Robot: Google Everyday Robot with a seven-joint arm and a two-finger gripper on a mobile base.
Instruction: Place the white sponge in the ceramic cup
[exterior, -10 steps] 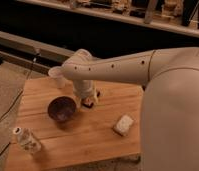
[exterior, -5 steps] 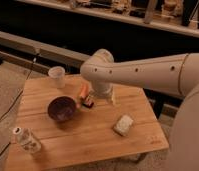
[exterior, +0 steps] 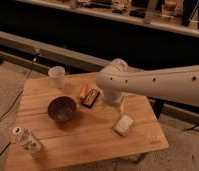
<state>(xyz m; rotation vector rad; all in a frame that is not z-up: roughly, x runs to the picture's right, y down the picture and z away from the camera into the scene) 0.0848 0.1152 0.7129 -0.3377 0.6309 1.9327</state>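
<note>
Robotics test space: end effector [exterior: 119,106] low over a wooden table [exterior: 88,142], cable [exterior: 18,96] across concrete floor [exterior: 5,80].

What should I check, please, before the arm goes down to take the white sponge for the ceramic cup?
1. Gripper open, holding nothing: ok.
2. Gripper centred over the white sponge: cannot tell; it hangs near the sponge's far edge, partly hidden under the arm.
3. Sponge lying free on the table, nothing on it: ok.
4. Ceramic cup upright, near the far left corner: ok.
5. Cup empty inside: cannot tell.
6. Low path from sponge to cup clear: not ok; the dark bar and the bowl lie between.
</note>
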